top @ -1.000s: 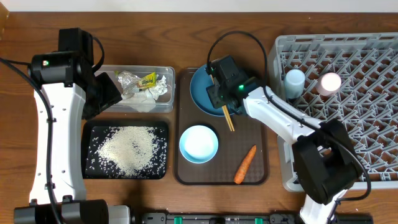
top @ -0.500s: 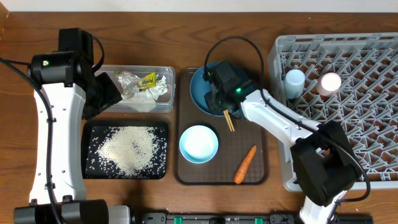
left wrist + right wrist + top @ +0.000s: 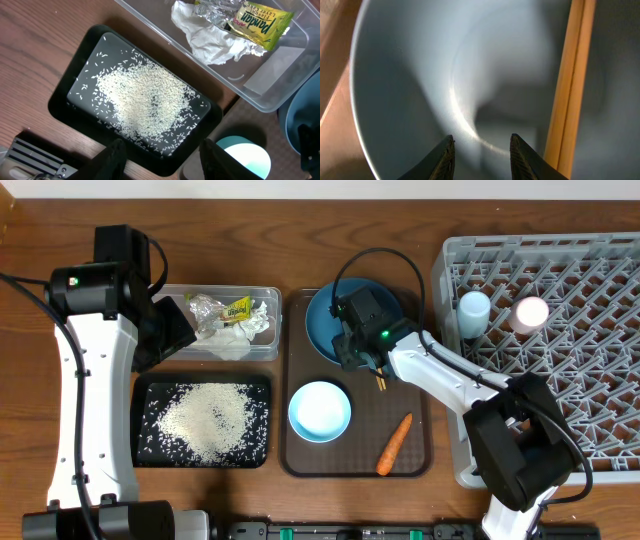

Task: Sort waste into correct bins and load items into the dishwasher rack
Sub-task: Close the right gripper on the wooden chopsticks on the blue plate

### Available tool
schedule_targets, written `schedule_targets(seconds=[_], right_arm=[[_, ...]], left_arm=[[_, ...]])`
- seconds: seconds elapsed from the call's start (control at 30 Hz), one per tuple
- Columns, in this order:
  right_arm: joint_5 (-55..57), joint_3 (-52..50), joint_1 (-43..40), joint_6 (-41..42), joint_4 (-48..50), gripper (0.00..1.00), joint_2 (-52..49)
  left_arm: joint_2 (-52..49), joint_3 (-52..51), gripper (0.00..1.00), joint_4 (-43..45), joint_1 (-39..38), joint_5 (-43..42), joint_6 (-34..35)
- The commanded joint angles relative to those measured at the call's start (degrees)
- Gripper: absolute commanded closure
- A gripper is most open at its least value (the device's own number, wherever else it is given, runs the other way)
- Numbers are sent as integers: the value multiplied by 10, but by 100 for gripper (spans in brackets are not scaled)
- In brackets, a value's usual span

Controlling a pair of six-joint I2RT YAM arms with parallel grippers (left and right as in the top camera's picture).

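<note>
The right claw point(image 3: 481, 147) hangs spread and empty over the plate point(image 3: 400, 75); the chopsticks point(image 3: 567, 85) lie just beside it, so I'd shift across before pinching.

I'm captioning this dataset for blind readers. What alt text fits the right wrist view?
Close-up: the right gripper, open and empty, hangs over a large blue plate. A pair of wooden chopsticks lies across the plate at the frame's right edge, beside the gripper rather than between its jaws.
</note>
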State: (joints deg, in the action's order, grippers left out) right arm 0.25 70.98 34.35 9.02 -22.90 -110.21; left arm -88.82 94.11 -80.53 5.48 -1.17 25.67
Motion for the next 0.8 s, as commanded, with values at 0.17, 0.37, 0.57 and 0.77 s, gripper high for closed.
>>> schedule_targets(seconds=[0.17,0.37,0.57,0.77], right_arm=[[9,36,-4,8,-24,62,20],[8,49,-18,8,-38,60,20],[8,52,-23,8,-38,58,20],[8,55,-31,13,-46,57,20]], left_arm=[[-2,-5,43,0,2,1,1],[-2,-5,36,0,2,1,1],[-2,-5,36,0,2,1,1],[-2,-5,36,0,2,1,1]])
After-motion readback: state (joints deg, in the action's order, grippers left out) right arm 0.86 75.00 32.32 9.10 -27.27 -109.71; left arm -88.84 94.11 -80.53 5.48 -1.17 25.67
